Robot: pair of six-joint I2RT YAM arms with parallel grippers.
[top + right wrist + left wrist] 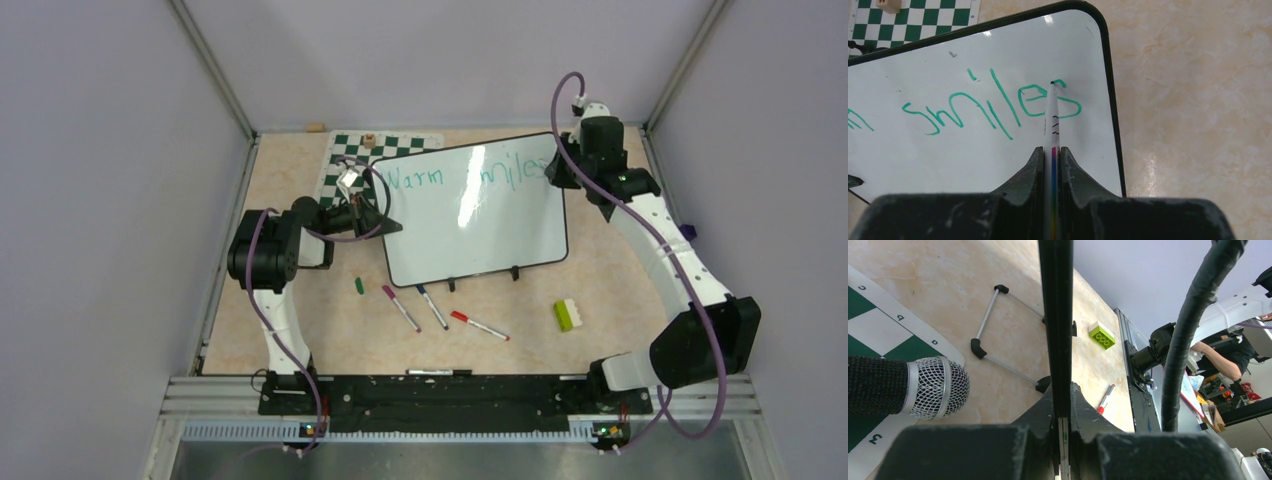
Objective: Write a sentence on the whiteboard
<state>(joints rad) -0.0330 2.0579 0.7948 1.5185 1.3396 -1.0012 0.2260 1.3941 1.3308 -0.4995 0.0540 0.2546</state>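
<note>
The whiteboard [480, 230] lies tilted in the middle of the table, its two black clips on the near edge. The sentence [465, 175] reads "Warm smiles" in teal along its far side. My left gripper [385, 217] is shut on the board's left black rim [1055, 315], which runs between the fingers [1063, 405]. My right gripper [562, 170] is shut on a white marker with a rainbow stripe [1052, 125]. The marker's tip touches the last "s" of "smiles" [993, 102] near the whiteboard's [973, 150] right edge.
The green-and-white chess mat [345, 160] lies under the board's far left corner, with a wooden piece [369, 141] on it. Purple [400, 307], blue [432, 307] and red [478, 325] markers, a green cap [359, 285] and a green-white block [567, 315] lie near the front. A microphone [913, 387] shows in the left wrist view.
</note>
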